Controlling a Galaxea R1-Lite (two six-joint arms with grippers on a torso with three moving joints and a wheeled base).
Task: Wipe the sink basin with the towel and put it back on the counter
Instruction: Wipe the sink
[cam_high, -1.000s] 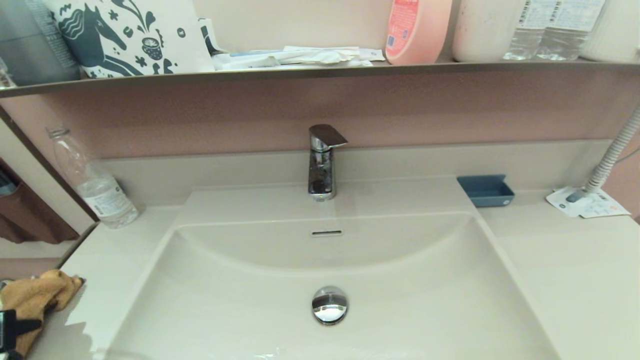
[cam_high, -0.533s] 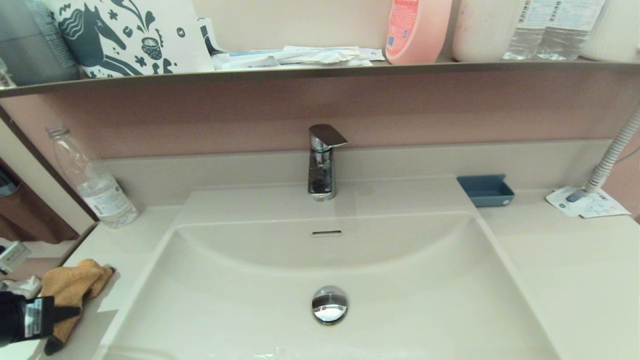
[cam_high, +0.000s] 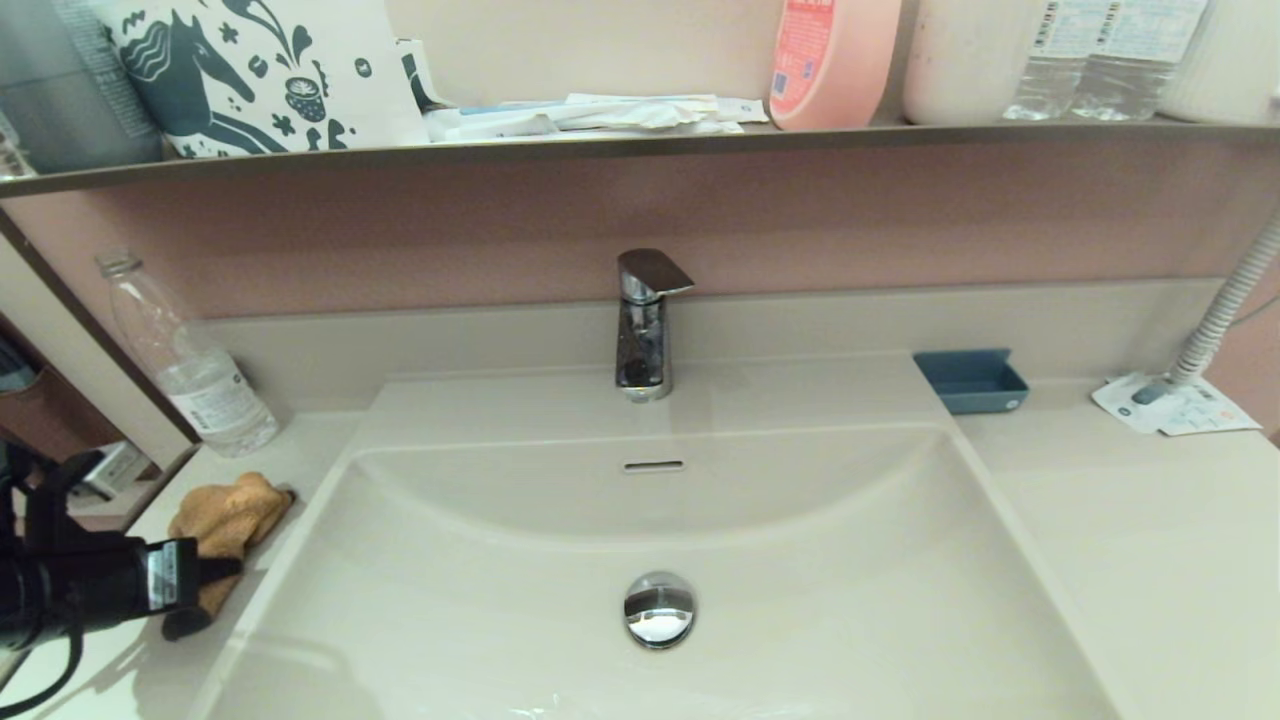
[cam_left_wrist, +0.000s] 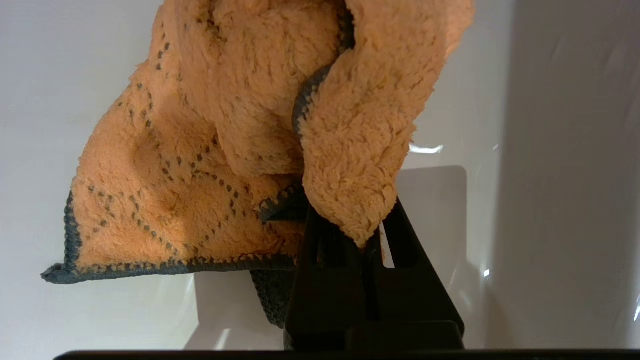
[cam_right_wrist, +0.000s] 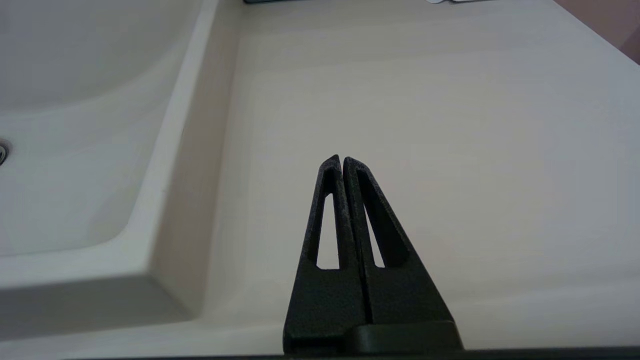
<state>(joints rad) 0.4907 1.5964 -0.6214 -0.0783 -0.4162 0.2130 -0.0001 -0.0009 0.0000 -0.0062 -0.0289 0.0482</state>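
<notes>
My left gripper is clamped on the towel, which hangs over the counter just left of the basin — the wipe seems done, so only the return remains — while my right gripper, pressed closed, idles over the right-hand counter.

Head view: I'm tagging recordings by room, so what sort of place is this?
Most likely a bathroom vanity: a cream sink basin with a chrome faucet and a shelf of bottles above.
</notes>
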